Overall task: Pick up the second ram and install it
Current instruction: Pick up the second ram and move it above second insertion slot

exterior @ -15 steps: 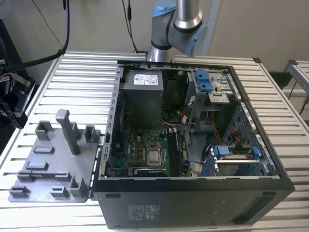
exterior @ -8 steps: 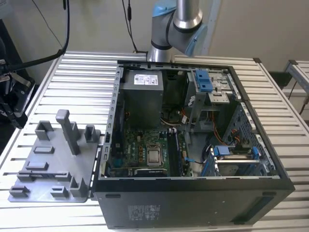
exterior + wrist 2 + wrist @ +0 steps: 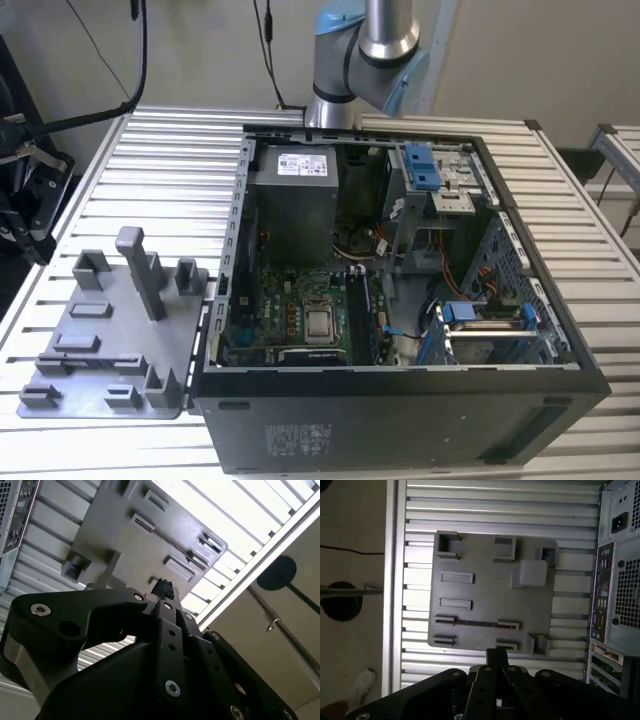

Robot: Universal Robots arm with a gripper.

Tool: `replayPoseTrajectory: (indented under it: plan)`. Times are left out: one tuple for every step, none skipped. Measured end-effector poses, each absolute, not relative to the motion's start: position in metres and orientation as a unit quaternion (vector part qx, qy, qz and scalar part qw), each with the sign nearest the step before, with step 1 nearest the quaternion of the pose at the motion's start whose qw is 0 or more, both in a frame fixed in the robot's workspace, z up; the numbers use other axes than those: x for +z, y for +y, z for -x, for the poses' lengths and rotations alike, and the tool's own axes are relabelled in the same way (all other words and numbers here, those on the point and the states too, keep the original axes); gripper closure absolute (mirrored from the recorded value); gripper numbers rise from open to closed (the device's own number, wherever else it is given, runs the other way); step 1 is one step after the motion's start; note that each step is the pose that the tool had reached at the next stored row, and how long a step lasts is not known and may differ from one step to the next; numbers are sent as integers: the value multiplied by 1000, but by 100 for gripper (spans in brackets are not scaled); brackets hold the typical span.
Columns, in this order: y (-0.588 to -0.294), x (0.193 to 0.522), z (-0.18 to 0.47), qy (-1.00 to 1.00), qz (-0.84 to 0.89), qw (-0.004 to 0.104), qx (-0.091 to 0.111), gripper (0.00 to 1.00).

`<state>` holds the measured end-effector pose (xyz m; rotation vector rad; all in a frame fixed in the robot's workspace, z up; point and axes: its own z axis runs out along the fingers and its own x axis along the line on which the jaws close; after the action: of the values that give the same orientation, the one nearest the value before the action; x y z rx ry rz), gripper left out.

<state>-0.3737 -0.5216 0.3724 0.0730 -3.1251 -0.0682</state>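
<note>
In the first wrist view a thin dark strip [image 3: 475, 623] runs between two slotted holders on the grey fixture plate [image 3: 485, 555]. It looks like the second ram seen edge-on. My gripper [image 3: 496, 654] hangs well above the plate's near edge, apart from the strip. Its black fingertips are pressed together with nothing between them, as the gripper [image 3: 162, 587] also looks in the second wrist view. The arm [image 3: 375, 50] rises at the back of the table in the exterior view.
An open computer case [image 3: 400, 400] lies beside the fixture plate [image 3: 100, 340], on the exterior view's right. Inside are the green motherboard [image 3: 290, 310], a power supply [image 3: 295, 200] and blue drive brackets [image 3: 422, 165]. A tall post [image 3: 140, 270] stands on the plate.
</note>
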Motion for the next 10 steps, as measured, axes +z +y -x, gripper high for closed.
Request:
replayPoseTrajectory:
  plan:
    - [-521,372,374,-999,-27,8,-21,89]
    - [-519,372,374,-999,-31,8,-21,89]
    - [-519,372,375,-999,-35,8,-21,89]
    - [-518,372,375,-999,-39,8,-20,89]
    - [-517,372,375,-999,-44,8,-20,89]
    - [-517,372,375,-999,-49,8,-20,89]
    - [-516,372,376,-998,-54,8,-20,89]
    - [-515,372,376,-998,-59,8,-20,89]
    - [-515,372,376,-998,-63,8,-20,89]
    - [-514,372,376,-997,-68,8,-20,89]
